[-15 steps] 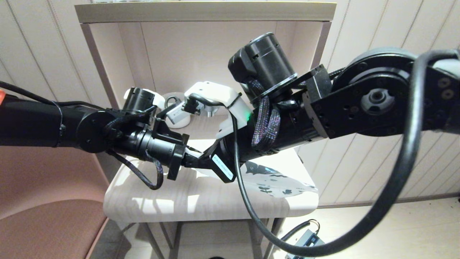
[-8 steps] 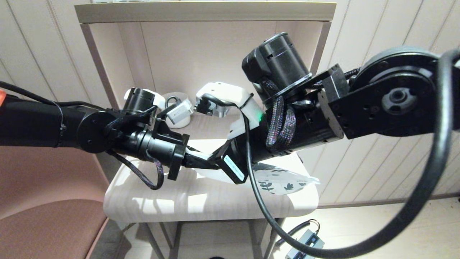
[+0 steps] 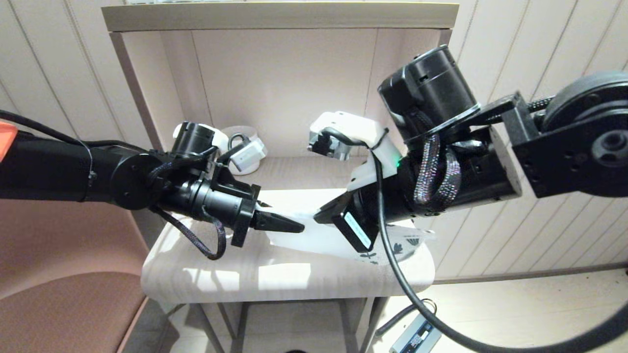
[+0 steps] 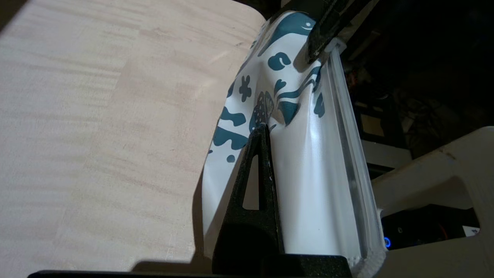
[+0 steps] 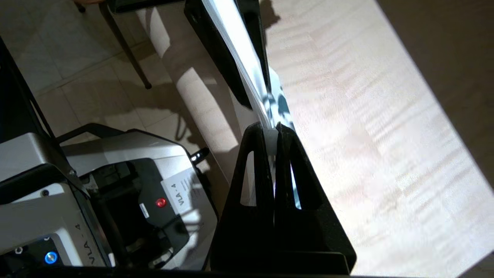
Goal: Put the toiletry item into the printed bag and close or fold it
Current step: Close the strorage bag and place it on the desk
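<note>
The printed bag (image 3: 314,241), white with dark teal leaves at its right end, hangs stretched just above the table between both grippers. My left gripper (image 3: 294,226) is shut on the bag's white left end. One finger (image 4: 259,170) shows in the left wrist view, with the bag's white panel (image 4: 316,173) beside it. My right gripper (image 5: 271,130) is shut on the bag's upper edge (image 5: 247,65) near the printed end. In the head view the right gripper (image 3: 321,216) sits a short way right of the left one. No toiletry item is visible.
A white ribbed mug (image 3: 244,147) stands at the back of the pale wooden table (image 3: 221,274), under a shelf board (image 3: 279,14). A pink chair seat (image 3: 64,304) is at the lower left. A grey device (image 3: 417,336) lies on the floor.
My right arm has moved right along the bag's edge, away from the left gripper. The bag is now drawn out between them. The left arm has barely moved.
</note>
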